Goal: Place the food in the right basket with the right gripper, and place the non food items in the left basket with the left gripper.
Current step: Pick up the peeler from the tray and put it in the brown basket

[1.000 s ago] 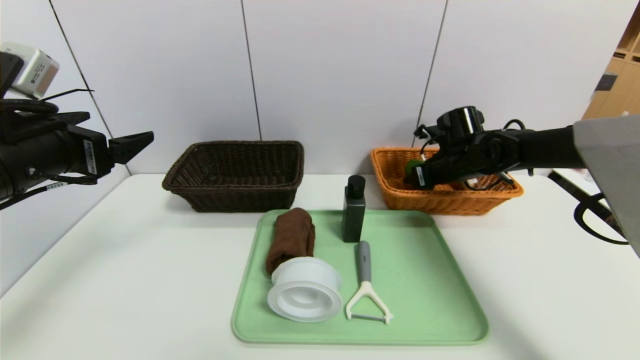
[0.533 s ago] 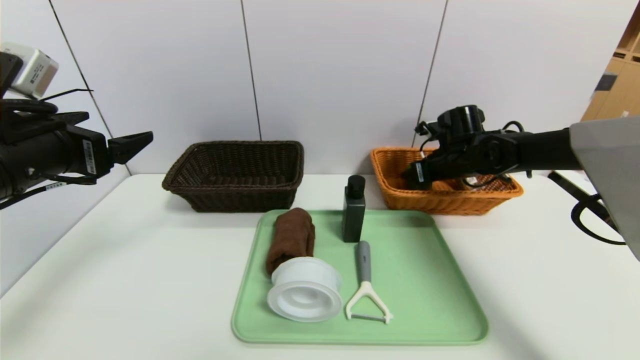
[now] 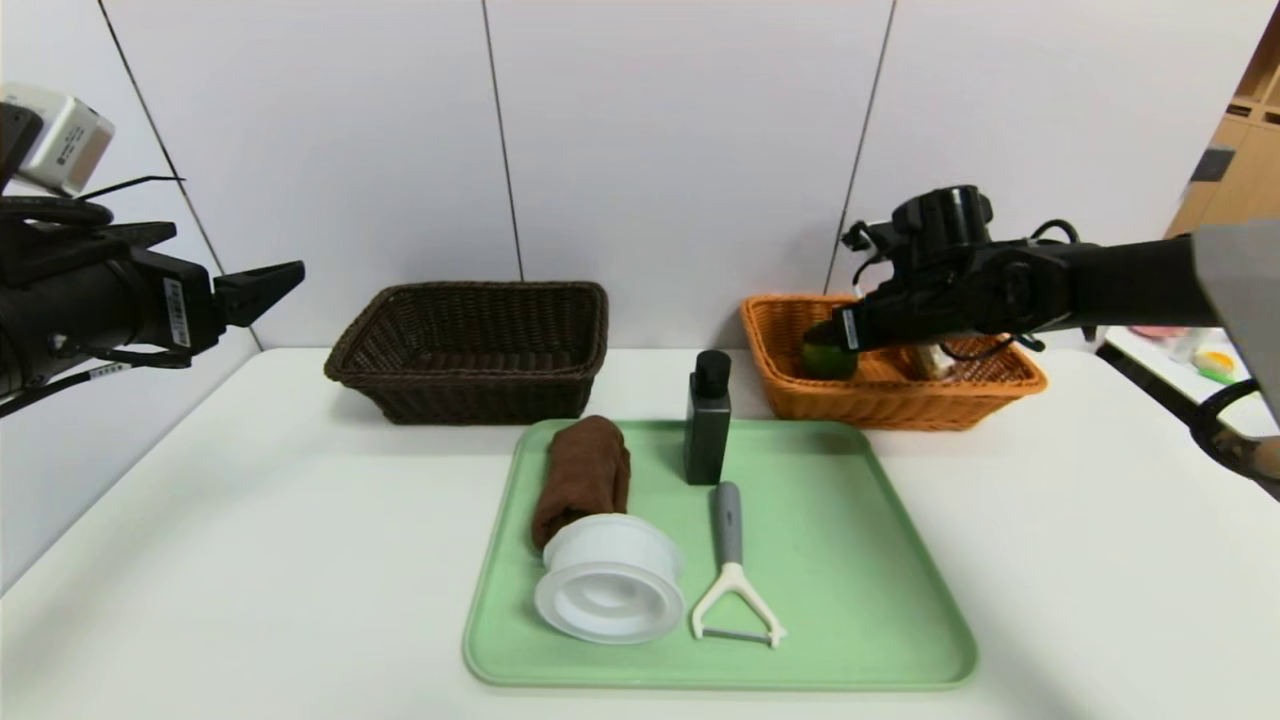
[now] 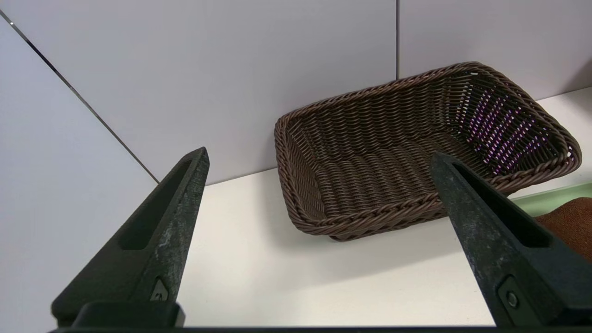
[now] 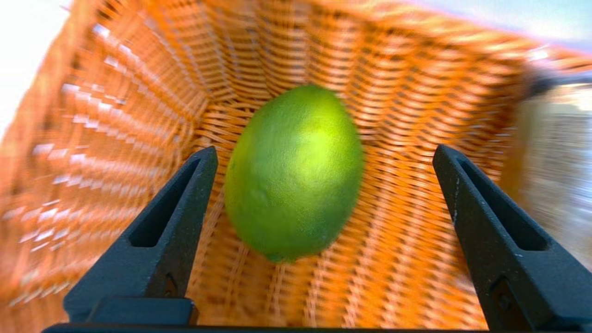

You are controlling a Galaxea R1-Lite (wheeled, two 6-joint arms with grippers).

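The right gripper [image 3: 822, 335] is held spread over the orange basket [image 3: 960, 405] — a lime [image 3: 826, 361] lies inside; the left gripper [image 3: 262, 288] is parked agape, upper left.

A pale grey panelled wall [image 3: 680, 140] fills the upper half of the head view, divided by thin dark seams: one slanting at the upper left, one near the centre, another right of centre. Below it a white counter [image 3: 250, 560] spreads across the lower half of the frame, meeting the wall along a straight line. Soft, even light leaves faint shadows on the counter. At the far right edge, wooden shelving [image 3: 1240, 140] shows in the upper corner, its contents too small to tell.
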